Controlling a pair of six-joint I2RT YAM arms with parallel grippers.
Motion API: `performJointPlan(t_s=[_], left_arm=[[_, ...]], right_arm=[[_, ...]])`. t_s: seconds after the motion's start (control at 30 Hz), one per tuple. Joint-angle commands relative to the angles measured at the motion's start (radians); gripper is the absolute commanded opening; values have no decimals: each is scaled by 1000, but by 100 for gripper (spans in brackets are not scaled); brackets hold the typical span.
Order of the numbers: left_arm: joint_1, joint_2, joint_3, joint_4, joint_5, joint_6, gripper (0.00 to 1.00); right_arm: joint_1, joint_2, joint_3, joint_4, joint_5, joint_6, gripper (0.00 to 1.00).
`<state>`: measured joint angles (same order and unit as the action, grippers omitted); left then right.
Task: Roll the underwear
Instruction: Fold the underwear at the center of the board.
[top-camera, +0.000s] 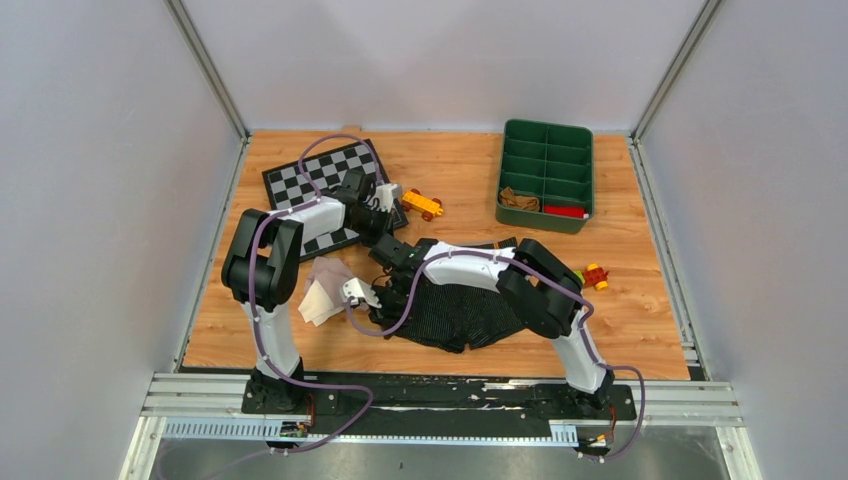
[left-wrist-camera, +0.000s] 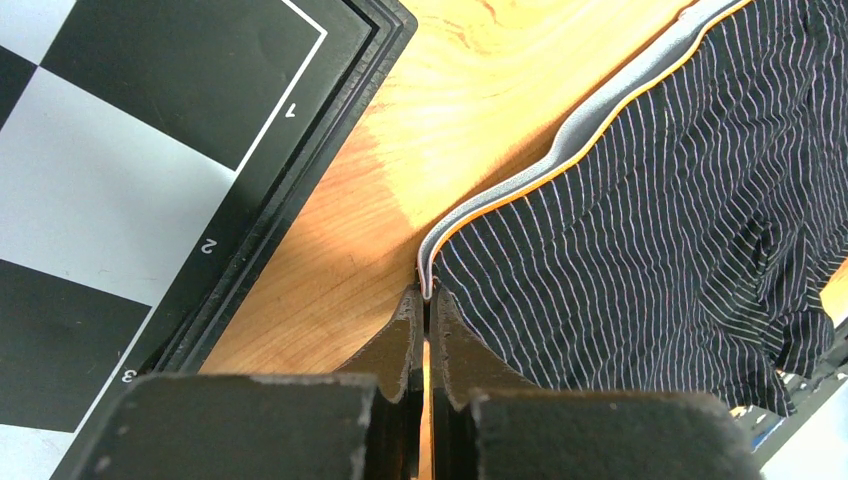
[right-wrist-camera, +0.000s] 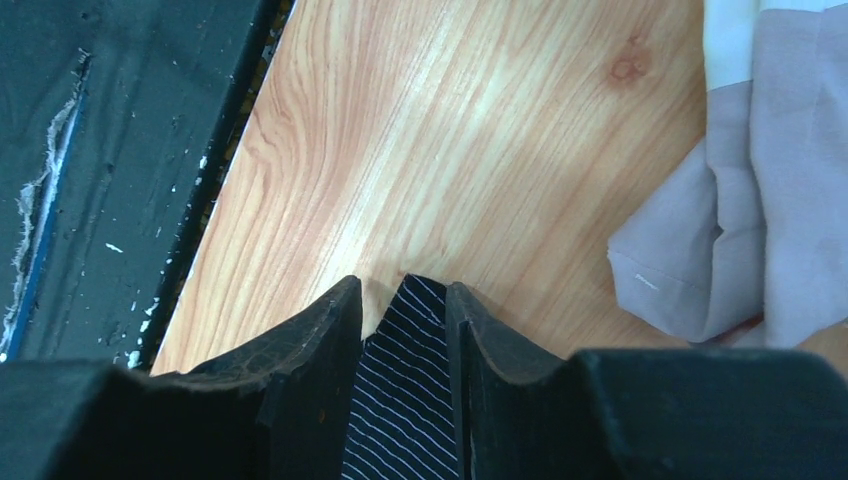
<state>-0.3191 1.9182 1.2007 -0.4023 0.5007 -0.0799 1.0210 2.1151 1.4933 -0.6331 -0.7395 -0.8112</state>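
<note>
Both the left arm (top-camera: 270, 262) and the right arm (top-camera: 545, 292) are showing bulky black joint housings alternating with glossy white link shells, small white ties dotting them. A lilac cable (top-camera: 335, 138) is running along each arm from base to wrist. On the left gripper (left-wrist-camera: 426, 295) and right gripper (right-wrist-camera: 403, 290), matte black fingers are showing curved, scuffed, rough-textured inner edges.
</note>
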Motion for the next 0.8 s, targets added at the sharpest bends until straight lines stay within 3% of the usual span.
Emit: performJointPlan(t_s=[0.0,0.23,0.47,0.77], left_arm=[[6,-30,5,-38,-17,34,0],[9,-18,20,-51,-14,40,0],[24,1,49,-89,1,56,0],[72,-78,144,-193,25,127,0]], right_arm=[[17,23,4,45,82,-60,37],[27,25,-39,95,178,-70,29],[48,29,-27,118,170,-34,0],[42,41,230,49,33,101,0]])
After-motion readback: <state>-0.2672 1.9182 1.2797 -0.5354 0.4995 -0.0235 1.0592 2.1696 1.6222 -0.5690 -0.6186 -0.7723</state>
